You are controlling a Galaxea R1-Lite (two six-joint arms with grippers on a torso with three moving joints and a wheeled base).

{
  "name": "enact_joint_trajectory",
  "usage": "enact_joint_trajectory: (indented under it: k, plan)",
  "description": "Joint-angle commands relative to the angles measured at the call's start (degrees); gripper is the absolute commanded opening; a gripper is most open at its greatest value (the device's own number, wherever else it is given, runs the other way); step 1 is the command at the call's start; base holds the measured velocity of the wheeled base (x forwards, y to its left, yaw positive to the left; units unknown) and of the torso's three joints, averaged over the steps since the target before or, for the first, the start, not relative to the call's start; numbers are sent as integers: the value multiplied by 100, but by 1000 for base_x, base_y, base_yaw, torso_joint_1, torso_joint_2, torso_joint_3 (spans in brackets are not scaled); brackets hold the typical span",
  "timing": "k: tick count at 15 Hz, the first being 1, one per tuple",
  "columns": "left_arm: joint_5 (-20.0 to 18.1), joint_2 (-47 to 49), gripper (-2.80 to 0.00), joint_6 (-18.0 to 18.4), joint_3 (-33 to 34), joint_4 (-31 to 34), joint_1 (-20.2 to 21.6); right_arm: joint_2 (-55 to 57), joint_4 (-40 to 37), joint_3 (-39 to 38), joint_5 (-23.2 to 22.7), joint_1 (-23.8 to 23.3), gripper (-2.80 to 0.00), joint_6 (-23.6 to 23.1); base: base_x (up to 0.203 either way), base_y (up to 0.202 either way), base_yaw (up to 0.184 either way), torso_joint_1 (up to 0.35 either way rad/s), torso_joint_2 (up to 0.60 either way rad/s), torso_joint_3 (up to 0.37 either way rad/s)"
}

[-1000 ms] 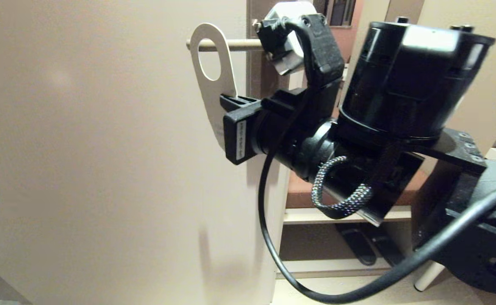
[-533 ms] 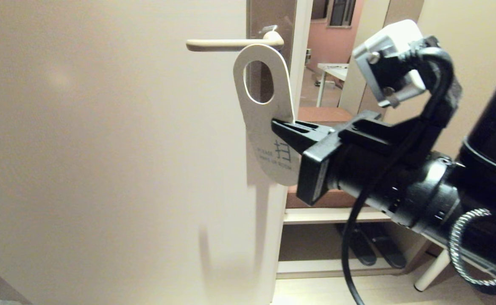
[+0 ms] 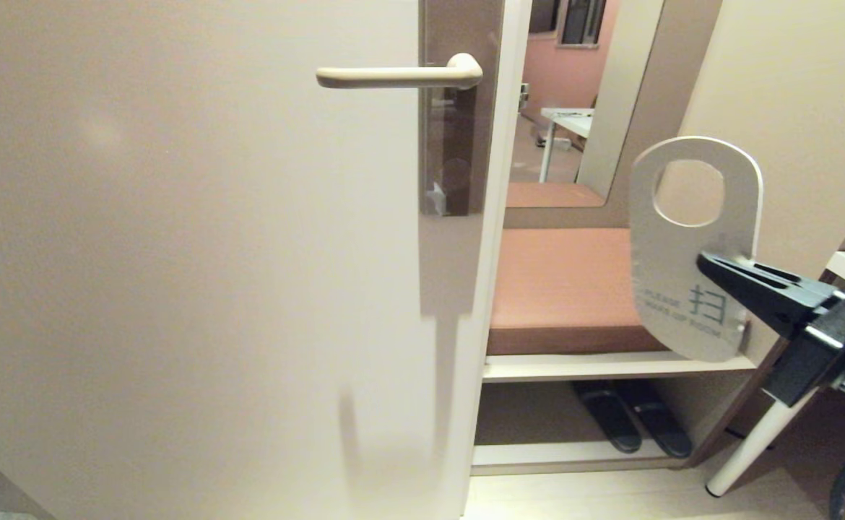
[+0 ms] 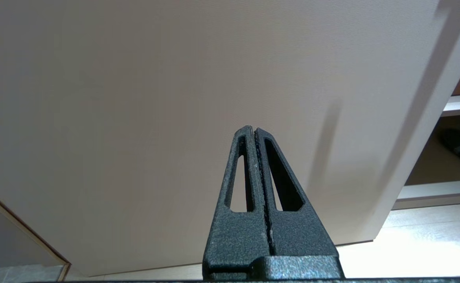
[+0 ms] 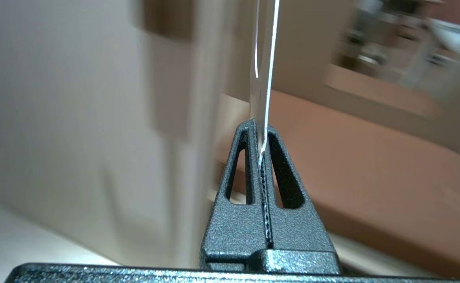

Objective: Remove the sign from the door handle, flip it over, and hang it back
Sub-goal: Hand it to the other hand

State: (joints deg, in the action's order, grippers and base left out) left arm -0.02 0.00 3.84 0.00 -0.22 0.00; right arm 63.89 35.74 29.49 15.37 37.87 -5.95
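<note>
A: Right wrist view first: what's nearest?
B: The right gripper (image 5: pixel 262 131), its two fingers pressed flat on the sign (image 5: pixel 264 59), seen edge-on between them.

A: And from the head?
B: The same gripper (image 3: pixel 708 261) reaches in from the right and pinches the sign (image 3: pixel 682 289) by its side edge. The card stands upright, oval hole on top, white face showing, in front of the brown bench (image 3: pixel 560 289).

A: The door handle?
B: The door handle (image 3: pixel 393 75) is bare, well apart to the left, on the door (image 3: pixel 177 253).

A: Left gripper?
B: The left gripper (image 4: pixel 255 129) is closed on nothing, facing the door (image 4: pixel 135 98).
</note>
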Motion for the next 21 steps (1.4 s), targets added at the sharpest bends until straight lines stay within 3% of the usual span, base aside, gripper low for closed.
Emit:
enact_joint_trajectory:
  k: [1, 6, 8, 11, 14, 16, 19, 21]
  plan:
    - [2, 9, -280, 2, 0, -4, 0, -818, 21, -532, 6, -506, -280, 4, 0, 0, 0, 0, 0, 0]
    - [2, 9, -280, 2, 0, -4, 0, -2118, -2, -2203, -32, -1828, -280, 28, 0, 0, 0, 0, 0, 0]
    - [2, 9, -280, 2, 0, -4, 0, -2592, -52, -2816, -54, -2123, -280, 31, 0, 0, 0, 0, 0, 0]
    - [2, 9, -280, 2, 0, -4, 0, -3312, -790, -2944, -26, -2293, -280, 74, 0, 0, 0, 0, 0, 0]
    - [2, 9, -280, 2, 0, -4, 0, -3973, -2022, -2949, -88, -2842, -280, 112, 0, 0, 0, 0, 0, 0]
    - [2, 9, -280, 2, 0, -4, 0, -4347, -2516, -2949, -349, -3196, -280, 143, 0, 0, 0, 0, 0, 0]
    - [2, 9, -280, 2, 0, -4, 0, -4999, -2895, -2949, -1151, -3572, -280, 118, 0, 0, 0, 0, 0, 0]
    - [2, 9, -280, 2, 0, -4, 0, -5402, -3153, -2943, -1344, -3651, -280, 74, 0, 0, 0, 0, 0, 0]
